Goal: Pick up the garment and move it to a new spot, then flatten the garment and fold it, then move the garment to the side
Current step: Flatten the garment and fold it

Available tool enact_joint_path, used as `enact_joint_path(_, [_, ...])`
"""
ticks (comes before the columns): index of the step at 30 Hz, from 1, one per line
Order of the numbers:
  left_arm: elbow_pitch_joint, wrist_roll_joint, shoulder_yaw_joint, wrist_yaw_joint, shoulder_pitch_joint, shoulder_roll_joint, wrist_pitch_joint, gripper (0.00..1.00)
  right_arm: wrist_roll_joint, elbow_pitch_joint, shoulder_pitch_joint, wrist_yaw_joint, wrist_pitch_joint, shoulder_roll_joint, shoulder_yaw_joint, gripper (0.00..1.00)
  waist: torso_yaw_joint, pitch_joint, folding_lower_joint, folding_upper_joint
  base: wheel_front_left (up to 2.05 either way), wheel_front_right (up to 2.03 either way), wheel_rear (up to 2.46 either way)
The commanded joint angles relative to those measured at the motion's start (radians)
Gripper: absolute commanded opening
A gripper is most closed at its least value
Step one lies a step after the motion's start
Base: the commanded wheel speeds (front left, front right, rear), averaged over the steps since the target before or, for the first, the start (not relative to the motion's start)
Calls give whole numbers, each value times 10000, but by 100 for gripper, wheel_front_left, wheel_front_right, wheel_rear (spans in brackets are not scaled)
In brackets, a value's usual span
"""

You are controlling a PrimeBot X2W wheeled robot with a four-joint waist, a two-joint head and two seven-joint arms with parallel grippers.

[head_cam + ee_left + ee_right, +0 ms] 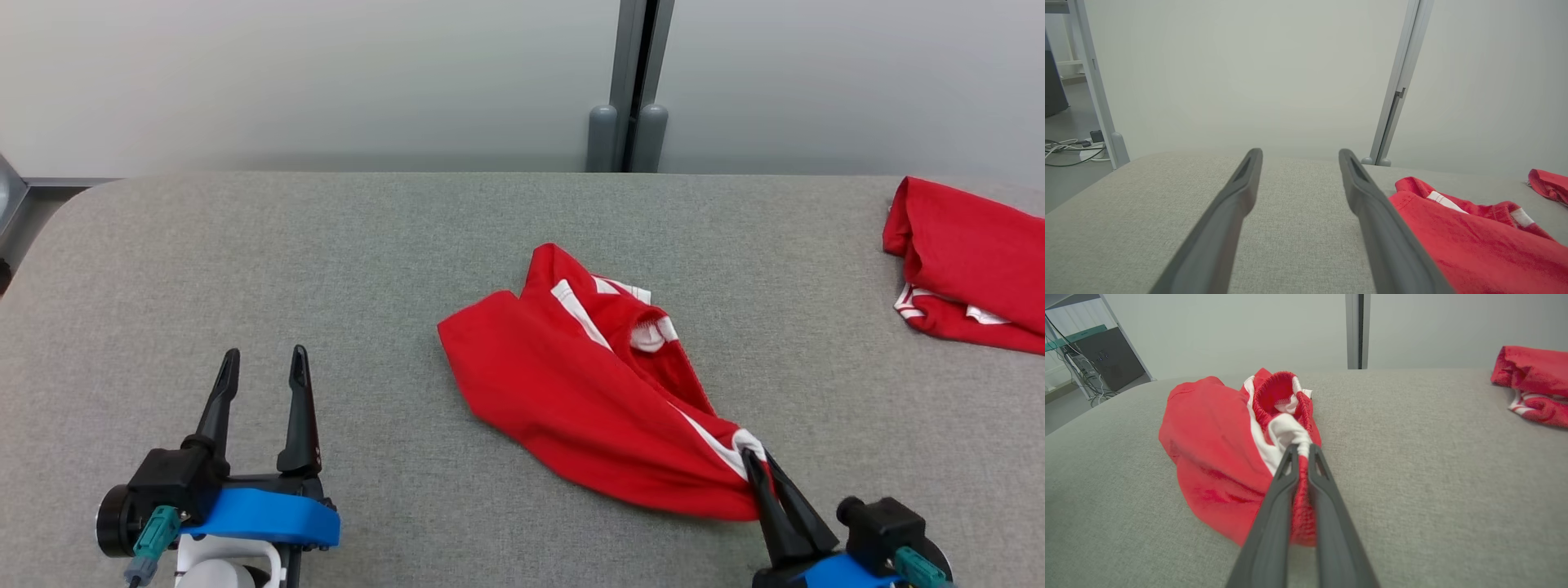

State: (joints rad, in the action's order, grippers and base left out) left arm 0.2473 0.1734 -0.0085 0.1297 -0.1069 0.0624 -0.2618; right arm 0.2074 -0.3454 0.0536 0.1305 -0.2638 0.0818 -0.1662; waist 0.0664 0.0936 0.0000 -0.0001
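Now my right gripper (758,459) is pressed together on a corner of the red garment (563,384), pinching a bunched bit of cloth where the white trim (1286,433) meets the red. I judge the hold is taken at an edge rather than in the middle so that the rest can hang or trail free and open out when I carry it to a new spot.

The garment lies crumpled on the grey padded table (245,245), about mid-table and a little to my right. Only its near corner is drawn up into my fingers, and its waistband gapes open toward the far side.

My left gripper (266,355) is spread wide and holds nothing. It is raised over bare table on my left, well apart from the cloth, which I take as readiness to catch a second corner for the flattening.

A second red garment (971,261) lies bundled at the far right edge, well apart from mine. I would keep clear of it.
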Motion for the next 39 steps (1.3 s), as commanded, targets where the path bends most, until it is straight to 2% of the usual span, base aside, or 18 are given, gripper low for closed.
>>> enact_joint_path(1, [-49,-35,35,12,49,43,-45,100,-74,185,-422,5,-6,-12,166,0,-74,-68,0,1,0,0,0])
enact_joint_path(5, [-71,-51,82,12,171,38,-44,100,-110,222,-1088,5,-6,-120,446,0,-213,-150,0,1,0,0,0])
enact_joint_path(6, [-78,-54,82,12,196,35,-44,100,-167,261,-1138,5,-6,-151,480,7,-244,-164,0,1,0,0,0])
enact_joint_path(7, [-82,-51,99,12,211,33,-45,100,-164,292,-1176,5,-6,-172,532,42,-279,-185,0,1,0,0,0])
enact_joint_path(8, [-77,-53,97,12,209,35,-45,100,-146,340,-1202,4,-6,-175,639,100,-302,-195,0,1,0,0,0])
enact_joint_path(17, [-95,-76,80,12,241,77,-44,100,-71,1503,-895,4,-6,-275,1750,100,-426,-235,0,1,0,0,0])
enact_joint_path(23, [-82,-76,66,12,263,97,-45,100,-74,2159,-793,5,-5,-309,2096,100,-427,-267,0,1,0,0,0])
enact_joint_path(39, [33,-154,37,12,389,176,-44,100,-600,2263,-1025,5,-5,-305,1485,100,-526,-446,0,1,0,0,0])
